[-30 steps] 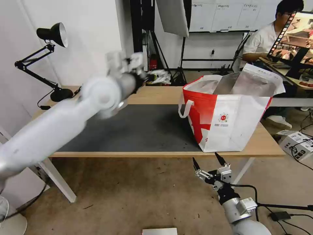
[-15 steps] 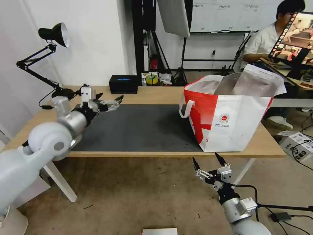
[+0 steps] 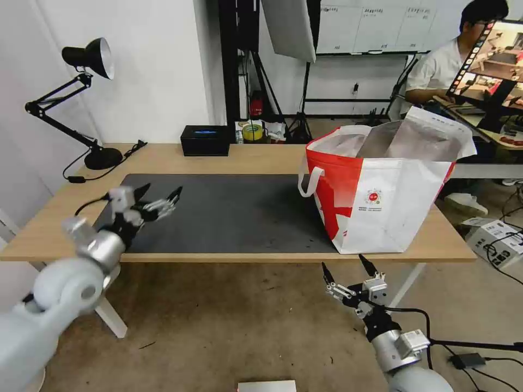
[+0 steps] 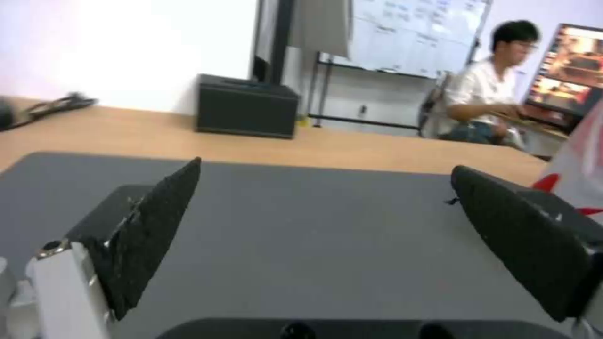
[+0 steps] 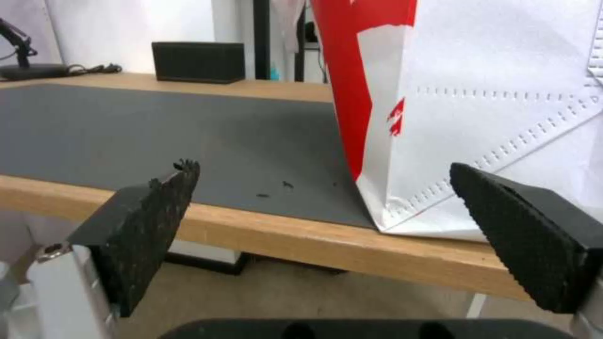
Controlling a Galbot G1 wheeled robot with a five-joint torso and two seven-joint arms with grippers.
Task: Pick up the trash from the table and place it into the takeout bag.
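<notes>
The takeout bag (image 3: pixel 381 190) stands on the worktop's (image 3: pixel 261 158) right side. The left pincer (image 3: pixel 158 198), wide apart, hangs over the mat (image 3: pixel 229 212), well apart from it. The right pincer (image 3: pixel 348 272) waits apart below the edge.

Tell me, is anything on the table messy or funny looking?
A few dark crumbs lie on the grey mat by the takeout bag, whose foil-lined top stands open and crumpled. Otherwise nothing looks odd: the black box and desk lamp stand upright. The left gripper is open over the mat, the right gripper open below the table edge.
</notes>
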